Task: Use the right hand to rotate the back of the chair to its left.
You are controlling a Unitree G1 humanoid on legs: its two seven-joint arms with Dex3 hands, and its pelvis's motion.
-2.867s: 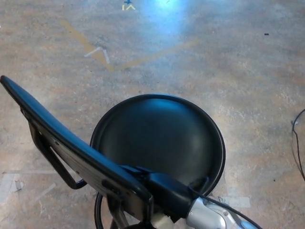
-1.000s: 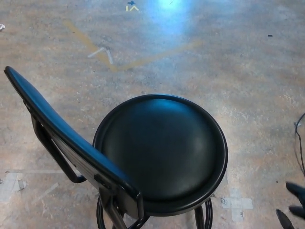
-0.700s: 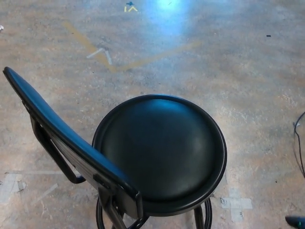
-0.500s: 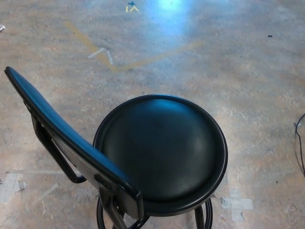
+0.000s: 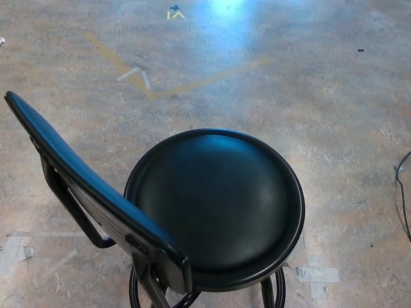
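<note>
The chair stands alone on the concrete floor, one chair and nothing else to handle. We see its round black seat near the bottom edge of the head view, and its backrest running as a long dark bar from the left edge down toward the bottom middle. So the back sits on the robot's left side of the seat, angled rather than square, which we judge to be about where the task wants it. Nothing holds it there; it rests where the swivel leaves it, on its metal frame.

Neither of our hands shows in this view, so we cannot say how their fingers are set or whether they grip anything; nothing touches the chair.

Elsewhere we count one black cable at the right edge of the floor, faded tape marks toward the far left, and a small blue and yellow marker at the far edge.
</note>
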